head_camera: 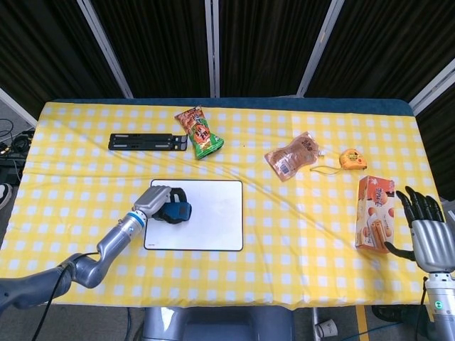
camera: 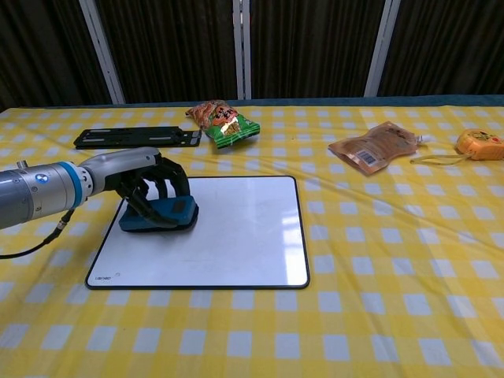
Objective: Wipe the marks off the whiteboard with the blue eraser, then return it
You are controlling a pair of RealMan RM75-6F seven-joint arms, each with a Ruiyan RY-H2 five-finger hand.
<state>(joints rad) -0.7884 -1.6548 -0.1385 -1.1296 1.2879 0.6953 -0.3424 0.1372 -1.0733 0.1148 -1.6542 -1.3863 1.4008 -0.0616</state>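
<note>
The left hand (camera: 150, 189) has black fingers, a silver forearm with a blue wrist band and black cable; the right hand (head_camera: 429, 234) is grey-backed.

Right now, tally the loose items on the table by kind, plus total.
Snack packs: 3 (green bag, pouch, orange box)
Whiteboard: 1
Eraser: 1, held on the board by the left hand
Black bar: 1
Tape measure: 1
Total: 7

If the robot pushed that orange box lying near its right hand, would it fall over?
Probably not. The orange box is lying flat, so a push would be unlikely to tip it. It's likely light cardboard, so a low push might just slide it on the checkered cloth.
</note>
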